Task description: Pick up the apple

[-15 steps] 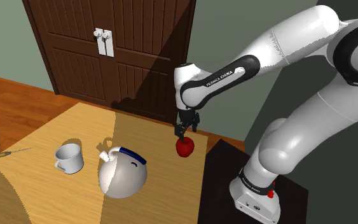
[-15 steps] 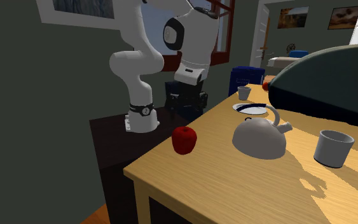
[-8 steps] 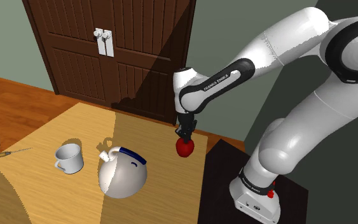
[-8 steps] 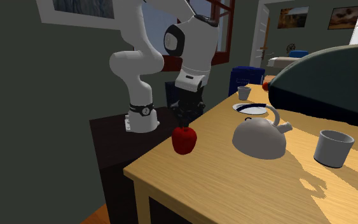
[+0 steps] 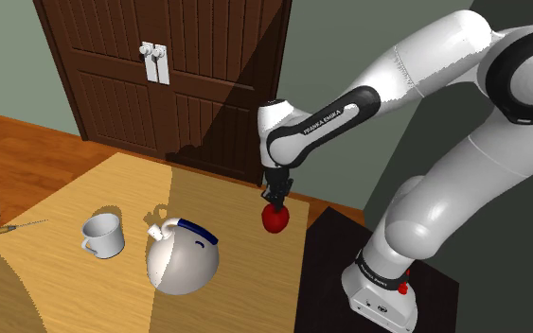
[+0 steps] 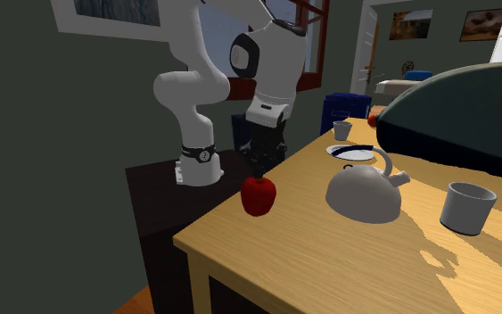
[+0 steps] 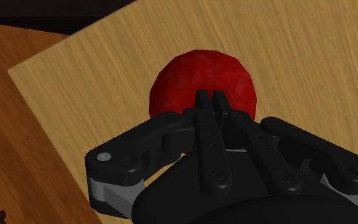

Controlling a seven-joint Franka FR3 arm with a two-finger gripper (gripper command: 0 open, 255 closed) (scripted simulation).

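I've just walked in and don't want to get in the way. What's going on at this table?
A white Franka arm is working on a red apple near the edge of the wooden table, beside its dark stand. Its gripper sits on top of the apple, with the fingers drawn almost together, apparently pinching the apple's top. The apple appears to rest on the table, not yet lifted. A white kettle and a white mug stand further along, apart from the gripper.

A dark brown panelled door (image 5: 160,76) stands in a grey-green wall (image 5: 4,57) — wooden floor (image 5: 18,142) below. The light wooden worktop (image 5: 65,293) lies partly shadowed.
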